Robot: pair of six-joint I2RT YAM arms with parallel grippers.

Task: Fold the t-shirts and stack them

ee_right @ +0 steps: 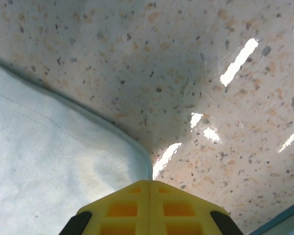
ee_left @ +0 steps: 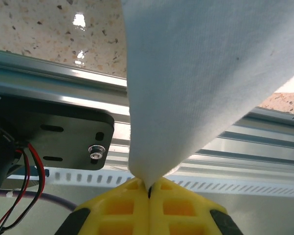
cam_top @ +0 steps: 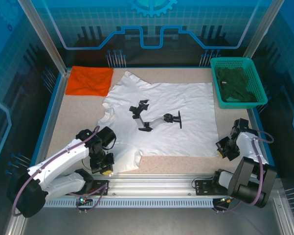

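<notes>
White shirt [cam_top: 171, 107], spread flat: left gripper [ee_left: 149, 188] and right gripper [ee_right: 149, 182] are pinching its near edge; first fold beginning, needing an even lift.

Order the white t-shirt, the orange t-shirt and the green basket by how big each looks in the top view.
1. white t-shirt, spread flat, by far the largest
2. green basket
3. orange t-shirt, folded, somewhat smaller than the basket

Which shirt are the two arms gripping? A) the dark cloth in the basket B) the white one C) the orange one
B: the left fingers and the right fingers are each pinched shut on the near edge of the white t-shirt; the orange t-shirt lies folded at the far left corner.
</notes>
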